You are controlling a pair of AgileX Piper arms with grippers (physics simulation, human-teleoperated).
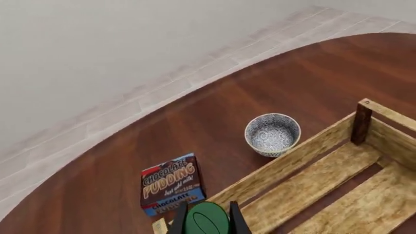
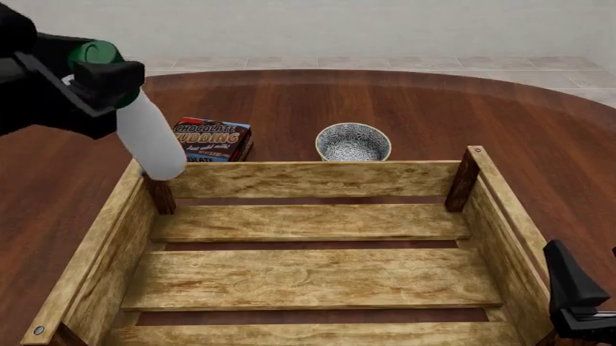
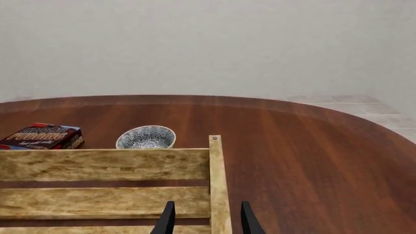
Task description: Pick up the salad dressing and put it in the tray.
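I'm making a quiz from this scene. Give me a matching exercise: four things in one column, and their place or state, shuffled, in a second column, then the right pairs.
Things:
1. salad dressing
2. pudding box
3. bowl
4. right gripper

Places or states:
A. lying flat on the table beyond the tray's far left corner
B. open, holding nothing, by the tray's near right side
C. held up in the left gripper, tilted, above the tray's far left corner
D. standing on the table behind the tray's far wall

Pairs: 1-C, 2-A, 3-D, 4-B

Pudding box (image 2: 212,140) left of bowl (image 2: 353,143).
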